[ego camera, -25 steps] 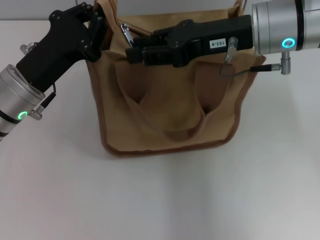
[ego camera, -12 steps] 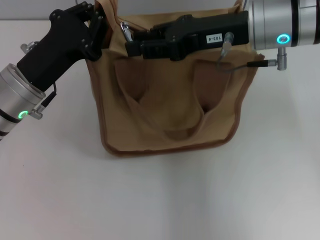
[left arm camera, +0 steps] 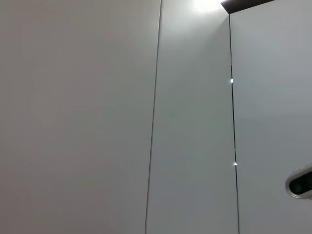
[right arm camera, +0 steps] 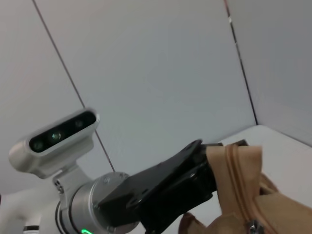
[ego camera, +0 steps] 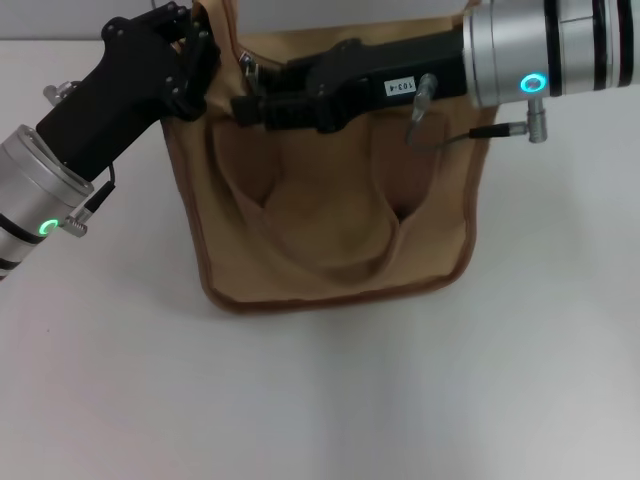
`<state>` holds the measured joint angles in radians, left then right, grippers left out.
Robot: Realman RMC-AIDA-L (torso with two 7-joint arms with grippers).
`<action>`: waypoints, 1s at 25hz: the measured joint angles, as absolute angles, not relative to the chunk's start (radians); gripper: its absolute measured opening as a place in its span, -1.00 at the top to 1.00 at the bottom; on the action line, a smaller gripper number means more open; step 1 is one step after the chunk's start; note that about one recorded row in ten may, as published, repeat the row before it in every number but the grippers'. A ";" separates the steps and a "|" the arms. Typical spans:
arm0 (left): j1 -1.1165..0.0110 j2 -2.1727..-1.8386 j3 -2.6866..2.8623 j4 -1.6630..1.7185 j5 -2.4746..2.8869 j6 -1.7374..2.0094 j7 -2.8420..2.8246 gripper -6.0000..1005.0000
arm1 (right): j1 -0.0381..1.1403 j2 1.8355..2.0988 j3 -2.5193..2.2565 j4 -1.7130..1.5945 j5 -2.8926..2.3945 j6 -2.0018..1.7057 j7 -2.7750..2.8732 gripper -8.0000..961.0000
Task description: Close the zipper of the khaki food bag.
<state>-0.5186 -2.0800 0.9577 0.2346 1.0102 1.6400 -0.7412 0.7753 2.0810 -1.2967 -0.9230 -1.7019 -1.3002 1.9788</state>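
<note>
Both grippers are at the far top edge of the khaki food bag [ego camera: 335, 215], which sits on the white table [ego camera: 330, 400] in front of you. Your left gripper [ego camera: 195, 50] is at the bag's far left corner, fingers together on the fabric there; the right wrist view shows it clamped on that end of the zipper [right arm camera: 239, 180] tape, holding the bag in place.

Your right gripper [ego camera: 245, 105] reaches in from the right along the top edge, and over the last second it has slid slightly leftward: its tip was already beside the left corner and is still there, with the silver pull [ego camera: 247, 68] close by its tip. I cannot tell whether its fingers are pinched on the pull or merely next to it; the black housing hides them.

Nor can I tell whether the pull is travelling with that gripper, or whether the closing stroke has begun. Watch for the two grippers crowding each other at that corner.
</note>
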 joint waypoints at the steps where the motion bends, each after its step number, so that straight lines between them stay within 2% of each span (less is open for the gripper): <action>1: -0.519 -2.080 0.958 0.235 1.010 1.640 -0.741 0.90 | 0.777 2.081 -1.297 -0.921 -1.703 -1.298 1.979 0.13; 22: -0.513 -2.080 0.956 0.235 1.010 1.641 -0.740 0.90 | 0.749 2.080 -1.270 -0.926 -1.696 -1.327 1.992 0.16; 25: -0.514 -2.080 0.957 0.235 1.009 1.641 -0.740 0.90 | 0.748 2.080 -1.270 -0.927 -1.696 -1.333 1.992 0.30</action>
<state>-0.5137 -2.0801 0.9567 0.2347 1.0094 1.6411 -0.7398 0.7484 2.0800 -1.2701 -0.9267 -1.6965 -1.3330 1.9919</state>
